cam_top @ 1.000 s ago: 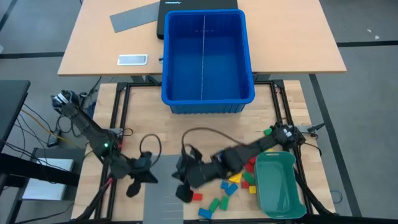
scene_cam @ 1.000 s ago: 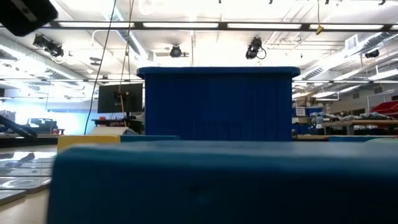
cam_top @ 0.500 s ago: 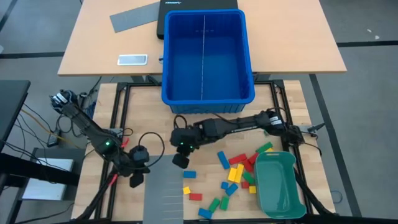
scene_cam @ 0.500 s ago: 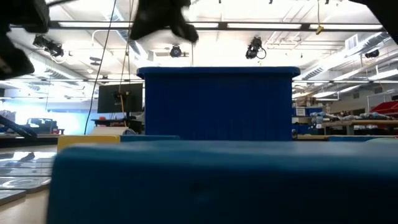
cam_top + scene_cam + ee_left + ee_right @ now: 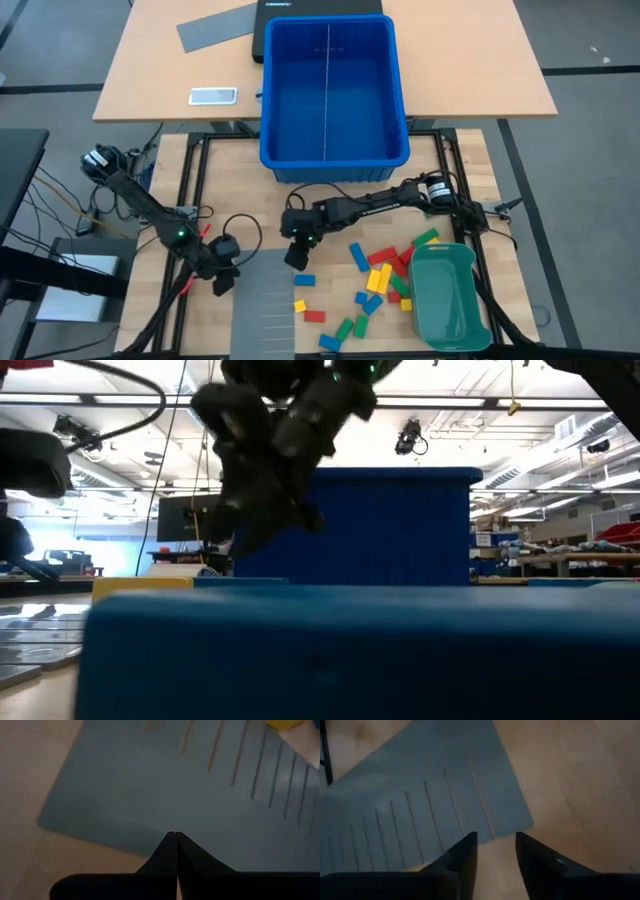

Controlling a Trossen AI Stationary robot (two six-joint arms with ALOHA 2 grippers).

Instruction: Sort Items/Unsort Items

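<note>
**Sorting barely begun: blocks lie loose, both arms empty**

The blocks (image 5: pixel 378 280) are scattered on the table (image 5: pixel 250 210) between the grey slotted sheet (image 5: pixel 270 315) and the teal tray (image 5: pixel 447 298). Most crowd just beside the tray's left wall; a few lie on or at the edge of the sheet, among them a blue one (image 5: pixel 304 281) and a yellow one (image 5: pixel 299 304). No block can be seen standing in a slot, and the tray looks empty, so nearly all the work appears left to do.

The right gripper (image 5: pixel 297 252) hovers over the sheet's upper right corner, its jaws partly apart with nothing between them. The left gripper (image 5: pixel 222 281) waits at the sheet's left edge, jaws pressed together and holding nothing. The big blue bin (image 5: pixel 333 160) behind also holds no blocks.
</note>
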